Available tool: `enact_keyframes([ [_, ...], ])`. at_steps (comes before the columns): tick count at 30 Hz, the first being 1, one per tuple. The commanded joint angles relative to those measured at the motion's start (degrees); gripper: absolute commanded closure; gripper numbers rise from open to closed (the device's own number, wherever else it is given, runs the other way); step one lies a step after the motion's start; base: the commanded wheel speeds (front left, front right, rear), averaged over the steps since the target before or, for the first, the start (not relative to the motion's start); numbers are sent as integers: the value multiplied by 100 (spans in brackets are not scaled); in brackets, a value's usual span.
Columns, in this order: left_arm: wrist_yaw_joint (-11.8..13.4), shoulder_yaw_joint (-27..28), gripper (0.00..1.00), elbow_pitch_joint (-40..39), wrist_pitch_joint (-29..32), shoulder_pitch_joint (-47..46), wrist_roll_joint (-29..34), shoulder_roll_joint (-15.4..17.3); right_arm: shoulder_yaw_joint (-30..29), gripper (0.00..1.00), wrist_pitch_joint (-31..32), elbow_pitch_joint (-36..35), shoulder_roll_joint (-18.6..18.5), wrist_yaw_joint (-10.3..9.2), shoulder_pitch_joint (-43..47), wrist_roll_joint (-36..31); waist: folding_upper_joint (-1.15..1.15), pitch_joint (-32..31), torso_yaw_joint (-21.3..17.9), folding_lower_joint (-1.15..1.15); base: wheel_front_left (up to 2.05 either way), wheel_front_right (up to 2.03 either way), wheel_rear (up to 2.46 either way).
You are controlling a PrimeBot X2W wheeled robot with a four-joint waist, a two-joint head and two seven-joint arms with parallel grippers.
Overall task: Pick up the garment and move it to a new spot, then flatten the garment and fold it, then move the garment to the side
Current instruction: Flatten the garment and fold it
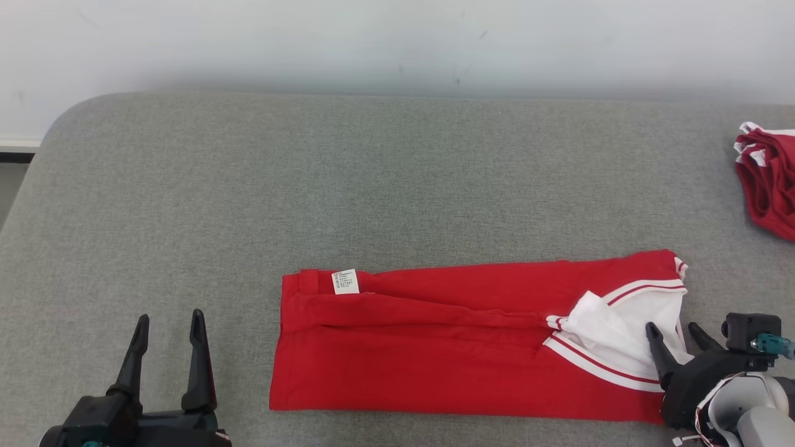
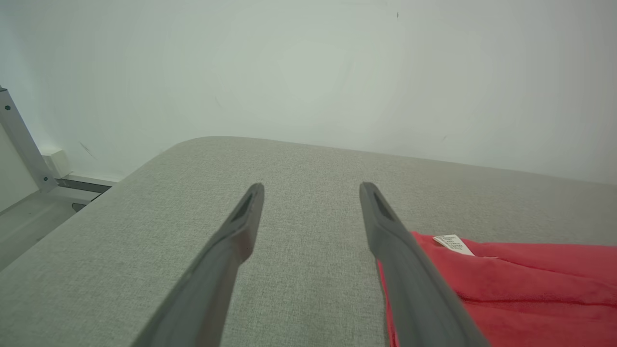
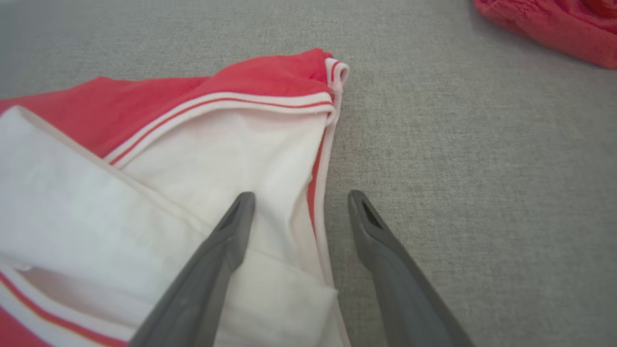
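A red garment (image 1: 435,347) with white striped trim lies folded into a long band on the grey padded table (image 1: 248,186), a small white label (image 1: 345,281) near its left end. Its white part (image 3: 159,193) is at the right end. My right gripper (image 1: 674,329) is open at that right end, one finger over the white cloth and the other over the table, holding nothing. My left gripper (image 1: 169,323) stands open over bare table to the left of the garment (image 2: 506,284), apart from it.
Another red cloth with white trim (image 1: 767,180) lies bunched at the table's right edge, also seen as a red cloth (image 3: 554,24) in the right wrist view. A white wall (image 1: 397,43) rises behind the table. The table's rounded left corner (image 2: 159,154) drops to the floor.
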Motion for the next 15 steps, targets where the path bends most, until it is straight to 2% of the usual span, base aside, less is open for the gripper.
enact_keyframes([
  [1, -38, 34, 0, 9, -17, -31, 59, -27, 48, 0, 33, 96, -17, -17, -71, 34, 0, 21, 45, 0, 0, 0, 0],
  [5, -134, 85, 0, 63, -17, -55, 208, -93, 279, 0, 211, 530, -2, -17, -196, 131, 0, 13, 88, 0, 0, 0, 0],
  [6, -149, 93, 0, 80, -17, -58, 241, -107, 332, 55, 230, 599, 14, -17, -226, 191, 0, 3, 92, 0, 0, 0, 0],
  [7, -175, 109, 0, 94, -17, -56, 271, -118, 375, 93, 235, 663, 22, -17, -251, 252, 0, -13, 93, 0, 0, 0, 0],
  [8, -182, 122, 0, 106, -17, -43, 292, -126, 419, 100, 265, 732, 23, -17, -270, 314, 0, -32, 88, 0, 0, 0, 0],
  [15, -258, 214, 0, 170, -17, 92, 392, -192, 513, 100, 20, 1025, -314, -23, -420, 601, 0, -193, -28, 0, 0, 0, 0],
])
